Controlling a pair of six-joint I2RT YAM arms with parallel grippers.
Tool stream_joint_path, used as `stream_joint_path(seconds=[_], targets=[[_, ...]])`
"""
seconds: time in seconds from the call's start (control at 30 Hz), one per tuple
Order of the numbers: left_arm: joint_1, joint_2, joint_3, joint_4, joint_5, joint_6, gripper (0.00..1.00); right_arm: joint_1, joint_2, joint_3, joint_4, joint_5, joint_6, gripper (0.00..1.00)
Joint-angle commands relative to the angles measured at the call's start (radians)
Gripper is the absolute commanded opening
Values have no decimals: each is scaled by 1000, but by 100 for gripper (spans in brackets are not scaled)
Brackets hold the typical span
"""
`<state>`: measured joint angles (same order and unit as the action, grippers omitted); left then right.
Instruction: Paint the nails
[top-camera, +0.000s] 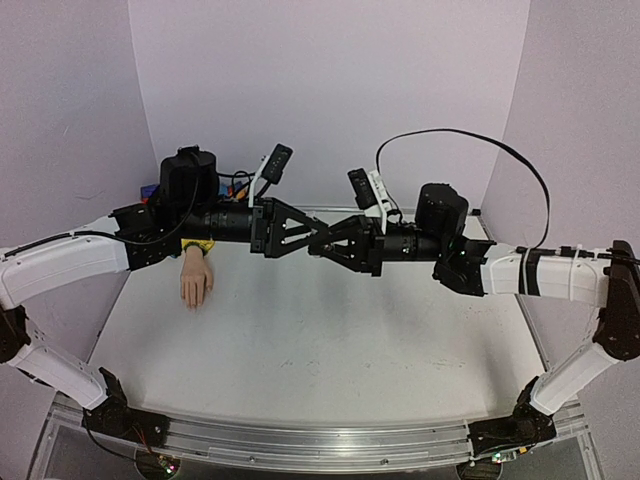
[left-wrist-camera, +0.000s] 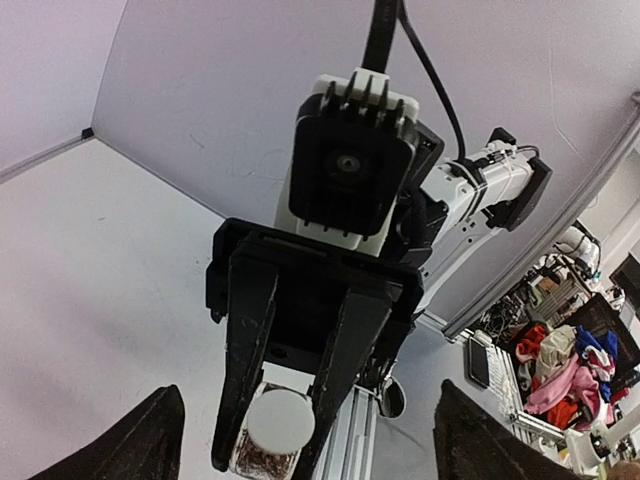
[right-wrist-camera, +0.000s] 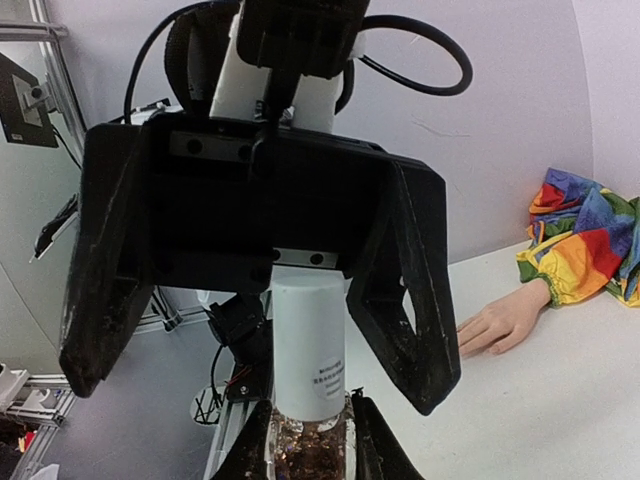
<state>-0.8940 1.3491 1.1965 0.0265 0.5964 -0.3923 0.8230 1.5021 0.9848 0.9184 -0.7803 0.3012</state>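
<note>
Top view: the left gripper (top-camera: 318, 234) and right gripper (top-camera: 322, 250) meet nose to nose above the table (top-camera: 330, 350). The bottle between them is hidden here. The mannequin hand (top-camera: 196, 280) lies flat on the table, well away from the bottle on the left arm's side. Its nails (top-camera: 196, 302) are too small to judge.

Left wrist view: its own fingers (left-wrist-camera: 150, 440) are spread wide on either side of the bottle (left-wrist-camera: 262, 462) and hold nothing. The right gripper clamps the glittery glass, and the white cap (left-wrist-camera: 281, 418) faces the lens.

Right wrist view: the right fingers (right-wrist-camera: 248, 455) are shut on the bottle's body, just below the cap. The left jaws stand open on both sides of the cap, not touching it. The sleeve (right-wrist-camera: 585, 235) and mannequin hand sit far right of the bottle.

Risks, as I read it:
- The cap looks nearer one left jaw than the other. Closing like that could shove the bottle askew in the right grip.
- The right fingers hold only the glass — a hard twist on the cap may spin the bottle or let it slip, spilling polish on the table.
- The nails lie well apart from the bottle, so a loaded brush could drip on the way over.
</note>
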Motion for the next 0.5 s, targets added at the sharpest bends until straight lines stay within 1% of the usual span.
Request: stream_joint_path(seconds=[0.0, 0.07, 0.13, 0.2, 0.47], targets=[[0, -62, 29, -117, -47, 9, 90, -7, 0, 65, -45, 22, -82, 0], [0, -69, 51, -206, -95, 10, 89, -6, 6, 74, -77, 25, -107, 0], [0, -67, 94, -303, -145, 14, 87, -6, 14, 88, -125, 26, -132, 0], [2, -63, 124, -369, -166, 15, 80, -6, 21, 100, -156, 28, -152, 0], [3, -49, 174, -419, -179, 4, 57, -6, 35, 107, -178, 21, -174, 0]])
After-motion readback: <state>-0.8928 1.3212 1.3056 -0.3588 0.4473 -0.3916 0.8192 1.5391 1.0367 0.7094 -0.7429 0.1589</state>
